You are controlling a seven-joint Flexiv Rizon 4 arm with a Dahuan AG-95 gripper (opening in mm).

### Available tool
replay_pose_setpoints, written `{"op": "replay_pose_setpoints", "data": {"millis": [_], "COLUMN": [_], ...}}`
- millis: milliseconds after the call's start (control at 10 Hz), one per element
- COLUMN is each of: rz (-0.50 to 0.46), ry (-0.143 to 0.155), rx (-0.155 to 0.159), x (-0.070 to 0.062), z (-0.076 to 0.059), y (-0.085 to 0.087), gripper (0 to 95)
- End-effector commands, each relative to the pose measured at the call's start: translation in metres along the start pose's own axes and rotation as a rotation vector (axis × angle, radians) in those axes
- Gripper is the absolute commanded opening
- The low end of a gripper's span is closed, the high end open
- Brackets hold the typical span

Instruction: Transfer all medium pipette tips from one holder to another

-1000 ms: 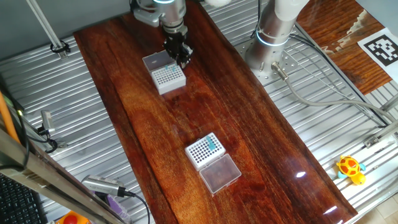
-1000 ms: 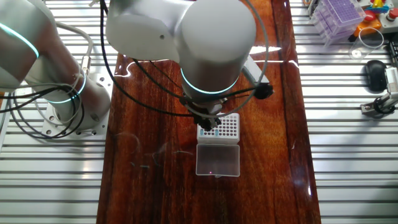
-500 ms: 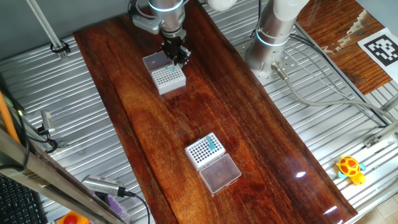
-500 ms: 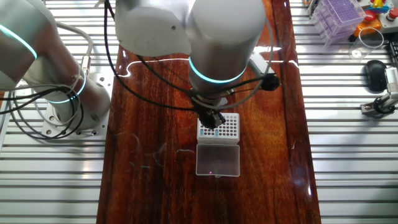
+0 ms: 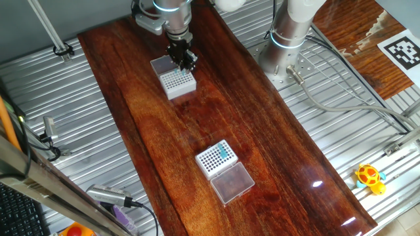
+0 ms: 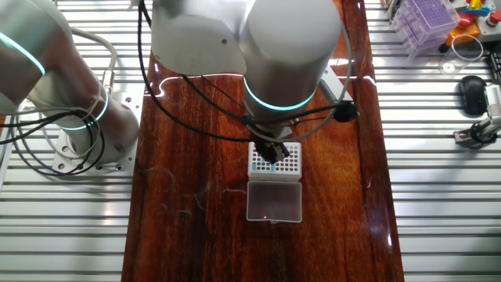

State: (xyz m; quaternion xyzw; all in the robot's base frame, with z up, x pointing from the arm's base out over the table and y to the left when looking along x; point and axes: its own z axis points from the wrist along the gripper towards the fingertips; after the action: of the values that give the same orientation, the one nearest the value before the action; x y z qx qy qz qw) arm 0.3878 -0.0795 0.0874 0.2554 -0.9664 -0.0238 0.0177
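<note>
A white far rack (image 5: 177, 80) with a few blue tips among its dark holes stands at the far end of the wooden table, with its clear lid (image 5: 163, 64) behind it. My gripper (image 5: 184, 61) hangs just over the rack's far edge. Its dark fingers are close together, and I cannot tell whether anything is between them. A second white near rack (image 5: 215, 158) holds several teal-blue medium pipette tips (image 5: 225, 152) in its right corner. In the other fixed view my gripper (image 6: 274, 151) is over the far rack (image 6: 286, 160), and the near rack is hidden behind the arm.
A clear lid (image 5: 233, 182) lies against the near rack. The far rack's lid also shows in the other fixed view (image 6: 274, 201). The arm's base (image 5: 285, 39) stands on the metal bench to the right. A yellow toy (image 5: 369, 177) lies at the bench's right edge.
My gripper has moved a little left over the far rack's far edge. The racks and lids have not moved.
</note>
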Motion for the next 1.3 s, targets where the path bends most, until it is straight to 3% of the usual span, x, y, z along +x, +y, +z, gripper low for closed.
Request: {"op": "replay_pose_setpoints", "data": {"millis": [100,400,500,1100,1300], "rz": [0.0,-0.004,-0.009,-0.022,-0.03], "ry": [-0.001,-0.003,-0.005,-0.006,-0.011], "rx": [0.011,0.014,0.015,0.017,0.014], "x": [0.001,0.002,0.003,0.004,0.005], "z": [0.003,0.006,0.008,0.007,-0.004], "y": [-0.002,-0.004,-0.007,-0.012,-0.012], "gripper": [19.0,19.0,0.0,0.0,0.0]}}
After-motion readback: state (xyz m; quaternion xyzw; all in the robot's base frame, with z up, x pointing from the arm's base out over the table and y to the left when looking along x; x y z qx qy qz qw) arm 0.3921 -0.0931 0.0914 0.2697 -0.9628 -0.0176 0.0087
